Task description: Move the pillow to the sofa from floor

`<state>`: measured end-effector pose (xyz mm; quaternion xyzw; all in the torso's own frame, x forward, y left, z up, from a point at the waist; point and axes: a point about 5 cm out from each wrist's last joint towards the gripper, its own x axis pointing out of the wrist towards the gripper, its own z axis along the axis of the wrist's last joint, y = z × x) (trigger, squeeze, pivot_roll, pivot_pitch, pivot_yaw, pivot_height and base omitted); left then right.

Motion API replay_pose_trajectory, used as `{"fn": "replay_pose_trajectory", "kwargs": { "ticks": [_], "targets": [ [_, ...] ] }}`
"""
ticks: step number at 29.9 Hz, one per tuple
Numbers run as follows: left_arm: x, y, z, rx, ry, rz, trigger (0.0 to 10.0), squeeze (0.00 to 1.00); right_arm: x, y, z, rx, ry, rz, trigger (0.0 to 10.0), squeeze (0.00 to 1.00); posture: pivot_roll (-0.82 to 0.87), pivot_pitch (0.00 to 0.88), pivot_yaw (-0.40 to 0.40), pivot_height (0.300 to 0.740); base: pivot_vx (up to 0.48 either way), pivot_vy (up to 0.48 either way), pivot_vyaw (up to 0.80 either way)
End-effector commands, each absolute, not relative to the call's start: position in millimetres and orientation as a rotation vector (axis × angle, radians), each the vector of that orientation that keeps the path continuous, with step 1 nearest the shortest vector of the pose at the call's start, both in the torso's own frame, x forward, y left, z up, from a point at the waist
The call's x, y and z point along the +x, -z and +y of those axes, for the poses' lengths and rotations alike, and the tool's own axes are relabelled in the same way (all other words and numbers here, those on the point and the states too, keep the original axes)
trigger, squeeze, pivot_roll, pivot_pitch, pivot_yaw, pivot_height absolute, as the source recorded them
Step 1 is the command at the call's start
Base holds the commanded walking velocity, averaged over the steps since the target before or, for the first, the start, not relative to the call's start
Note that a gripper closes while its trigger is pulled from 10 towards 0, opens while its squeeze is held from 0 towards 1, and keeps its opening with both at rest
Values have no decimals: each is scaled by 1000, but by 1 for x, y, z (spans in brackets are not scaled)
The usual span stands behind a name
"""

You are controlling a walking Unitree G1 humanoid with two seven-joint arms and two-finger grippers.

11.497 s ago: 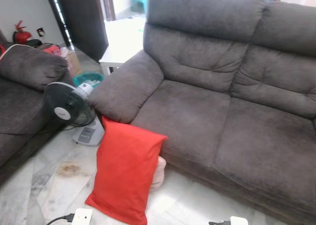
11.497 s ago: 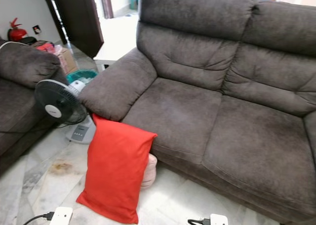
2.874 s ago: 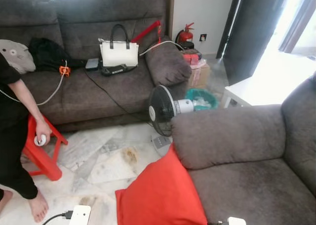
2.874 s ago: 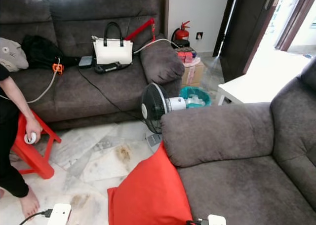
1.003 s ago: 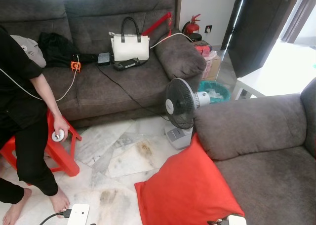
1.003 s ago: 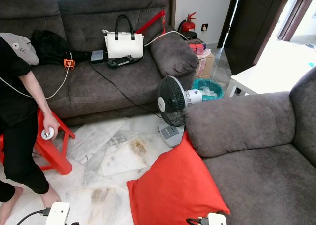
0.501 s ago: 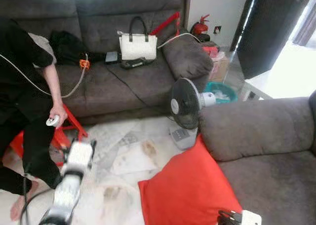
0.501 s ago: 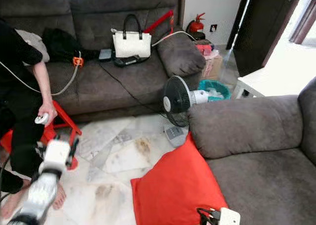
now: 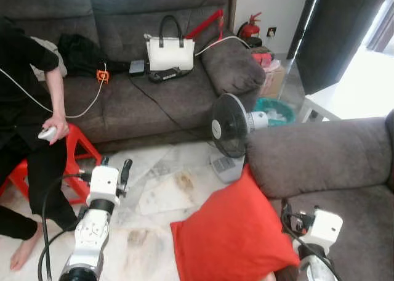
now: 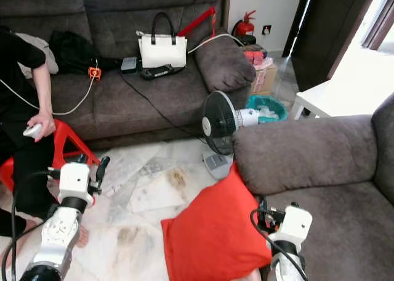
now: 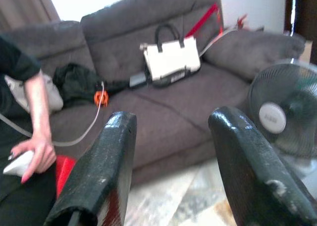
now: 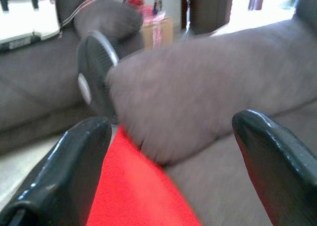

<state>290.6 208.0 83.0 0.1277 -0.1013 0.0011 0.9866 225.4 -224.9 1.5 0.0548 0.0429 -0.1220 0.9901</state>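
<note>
Red fabric pillow, leaning on the sofa front, looks soft and light, best pinched at opposite edges by the spread-fingered left gripper and right gripper.

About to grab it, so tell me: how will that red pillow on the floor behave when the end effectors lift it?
The red pillow looks soft and plump, so it will probably sag and fold around a narrow pinch. It leans against the grey sofa, so a push likely slides or flops it. Probably light for its bulk; gripping with both open end effectors seems safer.
</note>
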Motion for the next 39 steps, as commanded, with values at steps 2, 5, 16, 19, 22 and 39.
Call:
{"fn": "replay_pose_trajectory", "kwargs": {
  "ticks": [2,5,16,19,22,39],
  "targets": [
    [287,-82,208,255,6,-193,10000,0,227,-9,-228,108,257,42,10000,0,88,0,13,740,0,0,0],
    [273,-86,210,251,-13,-212,10000,0,211,-12,-229,106,262,21,10000,0,106,0,1,740,0,0,0],
    [273,-91,219,257,-42,-188,10000,0,214,-18,-230,98,239,11,10000,0,115,0,1,740,0,0,0],
    [273,-93,216,251,-44,-186,10000,0,216,-22,-228,102,230,6,10000,0,117,0,-4,740,0,0,0],
    [272,-93,212,243,-39,-183,10000,0,219,-27,-226,99,206,-7,10000,0,112,0,-16,740,0,0,0],
    [264,-97,229,248,-52,-146,10000,0,226,-32,-218,97,143,9,10000,0,153,0,-28,740,0,0,0]
  ]
}}
